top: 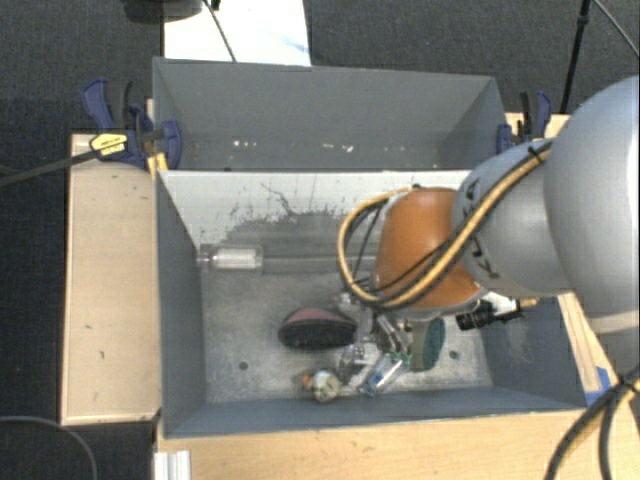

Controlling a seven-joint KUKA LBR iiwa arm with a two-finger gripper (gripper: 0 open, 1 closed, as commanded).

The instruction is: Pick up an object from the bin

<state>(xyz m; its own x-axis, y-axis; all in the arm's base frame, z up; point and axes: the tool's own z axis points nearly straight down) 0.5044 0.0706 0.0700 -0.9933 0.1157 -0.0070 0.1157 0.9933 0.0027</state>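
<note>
The gripper [375, 366] is sitting low in the grey bin [185, 348], at about 5 o'clock on the floor and close to the front wall. Above it, the arm's orange cover [425, 248] and looping cables [350, 243] are hanging over the middle of the bin.

The metal tip is sitting right among a small clutter of things, so I cannot tell whether the fingers are apart or together, or whether anything is between them. A small blue piece [386, 375] is lying directly at the tip, touching it or just beside it. A pale, knobbly lump [322, 384] is lying just at 9 o'clock of that, near the front wall.

A dark oval thing with a reddish top [315, 328] is lying at 10 o'clock from the gripper, just beside it. A teal oval thing [433, 343] is leaning at the gripper's 2 o'clock, partly under the arm.

1 clear little bottle [230, 259] is lying on its side well apart from the rest, at 10 o'clock in the bin, by the left wall.
</note>
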